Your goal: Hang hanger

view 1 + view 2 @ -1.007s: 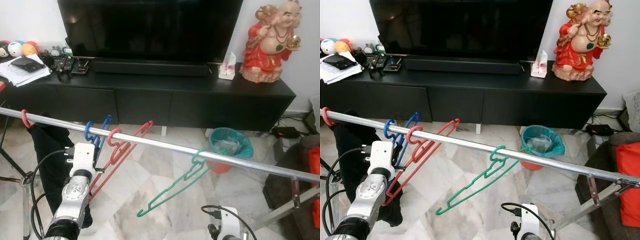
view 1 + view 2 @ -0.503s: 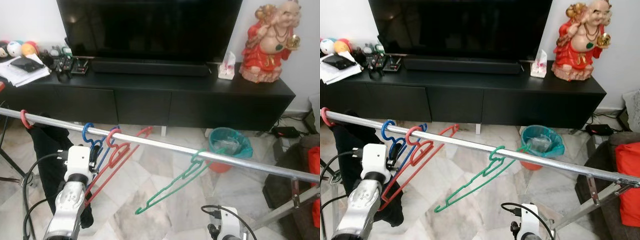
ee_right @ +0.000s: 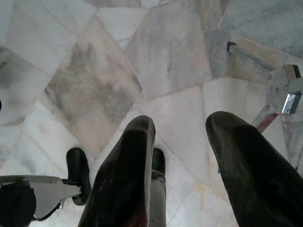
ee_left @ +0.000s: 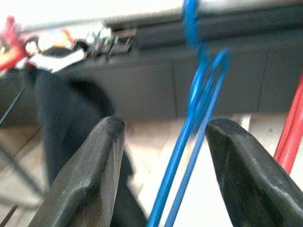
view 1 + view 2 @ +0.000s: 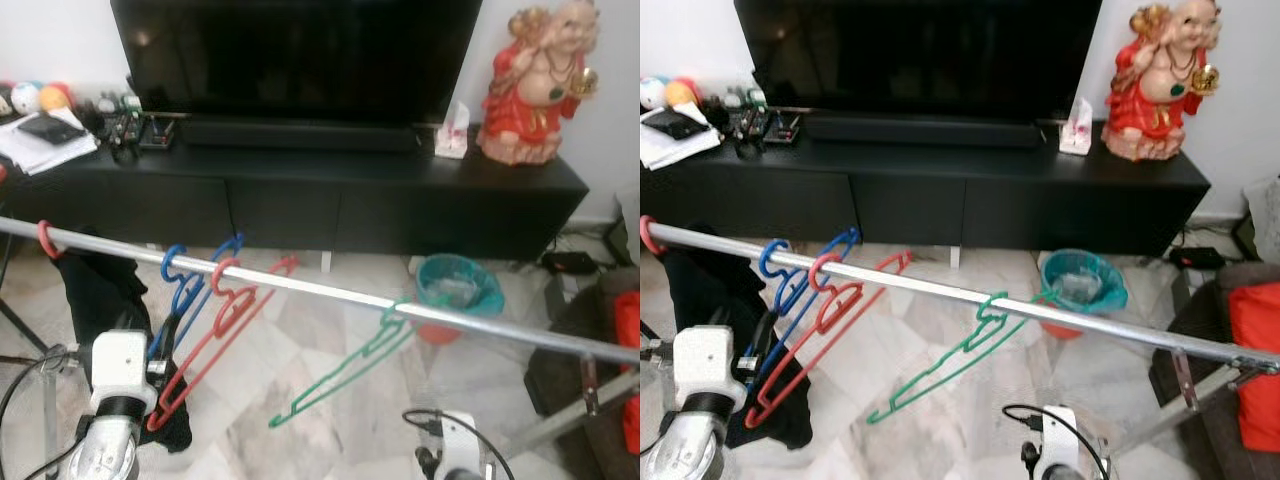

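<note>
On rail (image 5: 330, 293): blue hanger (image 5: 185, 290), red hanger (image 5: 222, 320), green hanger (image 5: 350, 365) hanging. Left tool (image 4: 163, 156) released, fingers straddling blue hanger, not gripping. Right tool (image 3: 177, 165) released, idling over floor. Hanging appearing done.

black tv console (image 5: 330, 195) (red figurine (image 5: 541, 80) atop)

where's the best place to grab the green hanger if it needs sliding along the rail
Probably the neck just below the hook of the green hanger, where it hangs on the silver rail. Its body slants down toward the robot, away from the other hangers, so the right gripper could come from below with its fingers across the thin neck.
</note>
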{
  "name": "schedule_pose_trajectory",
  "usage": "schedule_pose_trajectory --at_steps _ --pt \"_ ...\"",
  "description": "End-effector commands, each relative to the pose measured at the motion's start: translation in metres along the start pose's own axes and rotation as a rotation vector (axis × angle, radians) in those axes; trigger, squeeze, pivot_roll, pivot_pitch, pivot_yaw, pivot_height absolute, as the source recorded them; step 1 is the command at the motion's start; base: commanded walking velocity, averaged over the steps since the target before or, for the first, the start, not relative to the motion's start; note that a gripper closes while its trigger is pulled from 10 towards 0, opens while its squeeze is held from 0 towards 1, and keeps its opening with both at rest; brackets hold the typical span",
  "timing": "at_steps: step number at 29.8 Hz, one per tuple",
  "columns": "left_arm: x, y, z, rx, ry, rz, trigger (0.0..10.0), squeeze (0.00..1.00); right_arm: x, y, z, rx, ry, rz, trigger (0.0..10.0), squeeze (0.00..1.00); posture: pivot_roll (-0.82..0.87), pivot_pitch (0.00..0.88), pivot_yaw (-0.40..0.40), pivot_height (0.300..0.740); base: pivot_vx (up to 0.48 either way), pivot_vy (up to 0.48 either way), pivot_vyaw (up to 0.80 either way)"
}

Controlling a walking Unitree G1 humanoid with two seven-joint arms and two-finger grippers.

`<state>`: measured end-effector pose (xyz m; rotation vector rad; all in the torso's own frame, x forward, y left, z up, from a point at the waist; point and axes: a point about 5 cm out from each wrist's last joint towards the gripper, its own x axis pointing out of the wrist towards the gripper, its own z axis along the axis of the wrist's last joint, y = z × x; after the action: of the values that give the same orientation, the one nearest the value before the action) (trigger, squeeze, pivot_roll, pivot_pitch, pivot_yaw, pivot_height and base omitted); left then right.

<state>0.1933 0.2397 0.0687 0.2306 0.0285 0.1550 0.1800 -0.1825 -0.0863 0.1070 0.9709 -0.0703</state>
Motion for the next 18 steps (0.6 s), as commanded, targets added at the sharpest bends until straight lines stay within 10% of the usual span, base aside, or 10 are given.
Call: schedule_pose_trajectory --at_steps 1,8,18 --pt "-0.011 0.009 -0.015 0.037 0.072 0.044 10.0 0.00 0.000 -0.003 0.000 0.009 0.001 -0.012 10.0 0.00 0.06 0.000 -0.049 0.740 0.000 0.000 0.00" --pt "-0.054 0.030 -0.086 0.127 0.460 0.180 10.0 0.00 0.000 -0.002 0.000 0.011 0.002 -0.015 10.0 0.00 0.06 0.000 -0.046 0.740 0.000 0.000 0.00" --pt "-0.041 -0.025 -0.129 0.027 0.706 -0.108 10.0 0.00 0.000 -0.002 0.000 0.006 0.004 -0.018 10.0 0.00 0.06 0.000 -0.043 0.740 0.000 0.000 0.00"
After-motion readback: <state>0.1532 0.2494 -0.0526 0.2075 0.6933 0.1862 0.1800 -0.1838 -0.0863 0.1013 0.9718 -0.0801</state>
